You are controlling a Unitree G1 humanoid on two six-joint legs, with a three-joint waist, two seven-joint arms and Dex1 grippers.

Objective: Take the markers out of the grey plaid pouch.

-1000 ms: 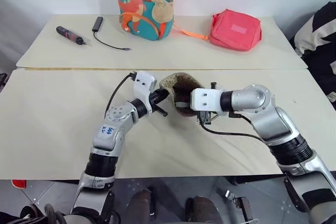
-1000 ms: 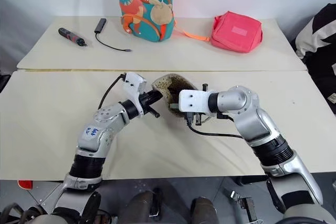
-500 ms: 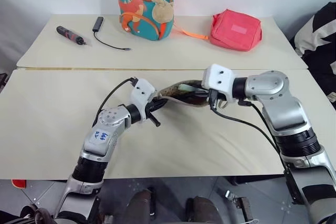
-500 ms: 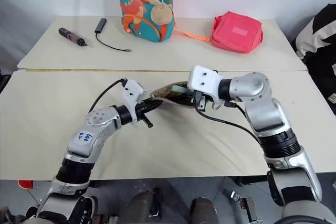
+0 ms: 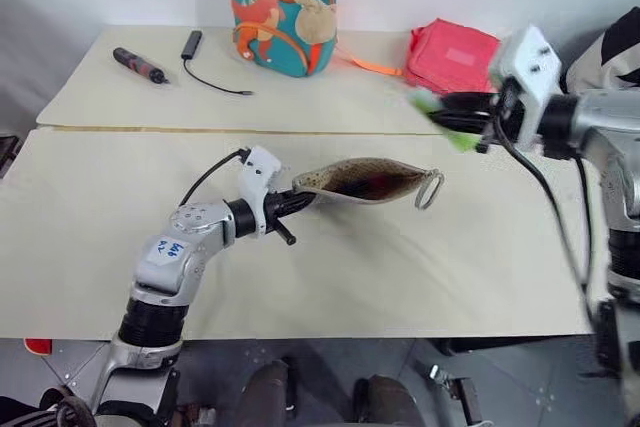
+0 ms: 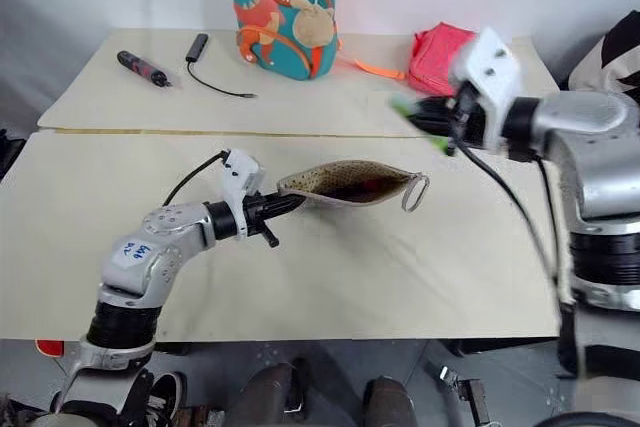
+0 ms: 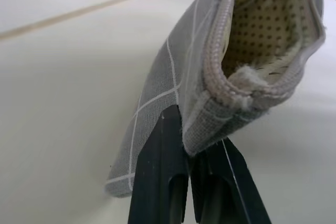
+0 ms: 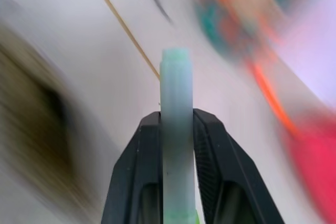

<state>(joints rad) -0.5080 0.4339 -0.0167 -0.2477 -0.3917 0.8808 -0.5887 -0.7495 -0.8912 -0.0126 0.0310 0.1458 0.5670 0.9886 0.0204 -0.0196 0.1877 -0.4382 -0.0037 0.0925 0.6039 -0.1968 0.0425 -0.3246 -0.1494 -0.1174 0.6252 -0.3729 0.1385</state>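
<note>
Right claw (image 5: 455,117) lifted away pinching blurred green marker (image 8: 177,129); left claw (image 7: 191,153) pinches pouch (image 5: 365,180).

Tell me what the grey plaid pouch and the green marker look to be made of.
Grey plaid pouch: woven fabric, matte, with visible weave, white grid lines and a dotted beige lining. Marker: probably plastic, pale green and smooth, with a straight rigid barrel.
</note>
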